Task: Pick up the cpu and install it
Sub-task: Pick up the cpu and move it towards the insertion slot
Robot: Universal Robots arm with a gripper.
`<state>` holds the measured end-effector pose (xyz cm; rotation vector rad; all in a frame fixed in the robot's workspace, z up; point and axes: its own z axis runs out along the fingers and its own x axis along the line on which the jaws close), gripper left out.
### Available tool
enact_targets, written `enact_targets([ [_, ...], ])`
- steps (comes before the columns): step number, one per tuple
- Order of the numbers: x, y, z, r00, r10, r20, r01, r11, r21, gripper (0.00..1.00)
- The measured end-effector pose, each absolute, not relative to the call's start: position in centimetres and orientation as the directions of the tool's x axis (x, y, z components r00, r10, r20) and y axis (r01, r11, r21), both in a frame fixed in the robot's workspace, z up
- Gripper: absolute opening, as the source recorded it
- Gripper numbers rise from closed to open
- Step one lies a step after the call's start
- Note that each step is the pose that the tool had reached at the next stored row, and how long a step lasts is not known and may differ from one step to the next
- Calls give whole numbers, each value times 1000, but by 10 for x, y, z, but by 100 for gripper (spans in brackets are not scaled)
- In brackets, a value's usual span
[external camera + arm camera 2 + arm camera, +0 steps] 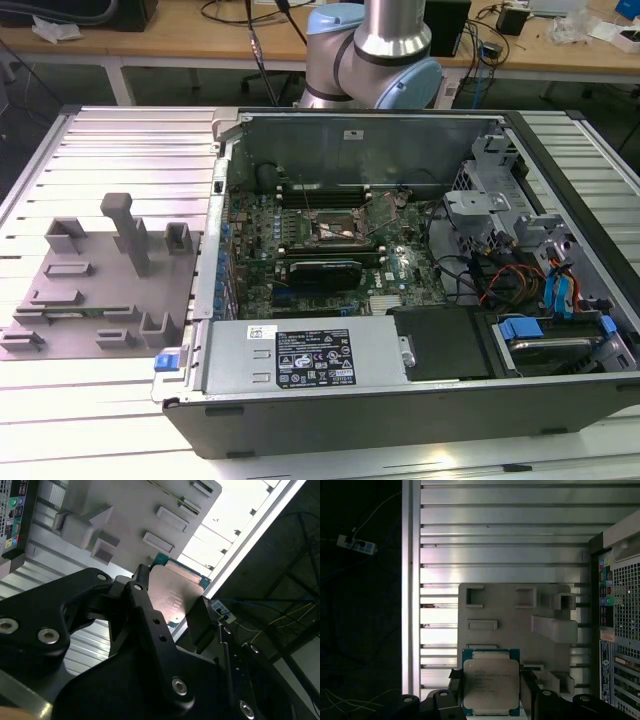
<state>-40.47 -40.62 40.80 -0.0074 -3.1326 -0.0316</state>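
Aluminium slats make up the table (120, 140), the biggest thing in the exterior view, running from nine o'clock to three o'clock under everything else. On it lies an open computer case (400, 410), filling the middle of that view and reaching out to three o'clock. The robot arm (385, 45) rises behind the case at twelve o'clock. A grey fixture plate (70, 300) with raised blocks lies flat on the slats at nine o'clock, just beside the case wall. Inside the case, a silver power supply (300, 355) sits along the wall at six o'clock, and the green motherboard (400, 265) lies beyond it toward twelve o'clock. Near the centre of the board is the dark metal-framed socket (345, 225), its frame swung open.

The black gripper (491, 692) appears in both wrist views with the fixture plate behind it. Its fingers (527, 690) are drawn in narrow and clamp the cpu (491, 685) by two opposite edges, one finger on each side. The cpu's pale silver top faces the first wrist camera, with a thin green border showing round it. In the second wrist view the cpu (175, 597) looks lifted clear of the plate, tilted against the bright table edge, well apart from the socket.
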Motion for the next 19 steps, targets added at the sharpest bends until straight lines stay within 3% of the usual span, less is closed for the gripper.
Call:
enact_targets([
  [19,-379,-406,408,-1000,6,9,6,1000,20,54],
])
